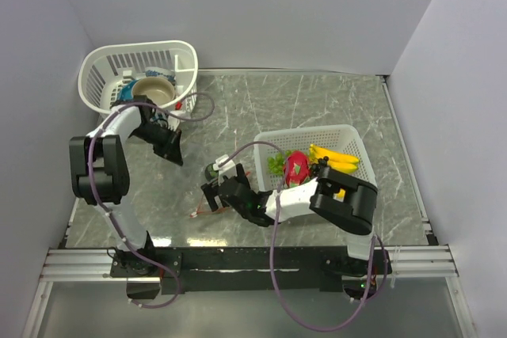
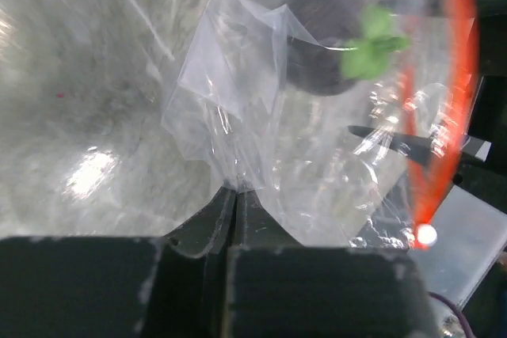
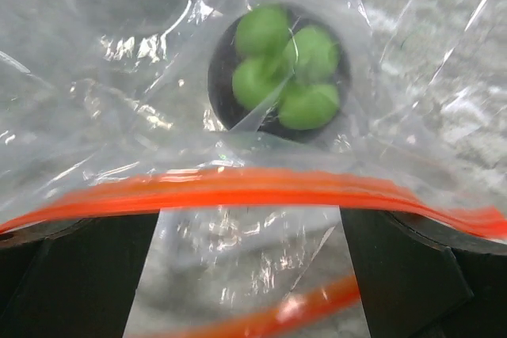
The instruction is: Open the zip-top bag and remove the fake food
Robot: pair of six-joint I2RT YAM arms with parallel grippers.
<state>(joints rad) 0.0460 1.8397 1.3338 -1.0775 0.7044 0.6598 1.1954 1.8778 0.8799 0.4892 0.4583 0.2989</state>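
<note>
The zip-top bag [image 2: 261, 132] is clear, with an orange-red zip strip [image 3: 238, 186]. It holds a dark round toy fruit with a green top [image 3: 279, 69], which also shows in the top view [image 1: 212, 170]. My left gripper [image 2: 235, 189] is shut on a corner fold of the bag's plastic. My right gripper [image 3: 249, 223] is open at the bag's mouth, with one finger [image 3: 79, 275] on each side and the strip across them. A second strip [image 3: 317, 306] lies lower, so the mouth gapes. A banana bunch [image 1: 337, 157], a dragon fruit [image 1: 297, 168] and a green cluster [image 1: 276, 164] lie in a white basket [image 1: 352, 134].
A second white basket [image 1: 95, 77] at the back left holds a tan bowl [image 1: 153, 90] and a blue item. Grey walls close in the left, back and right. The arms' rail [image 1: 238, 259] runs along the near edge.
</note>
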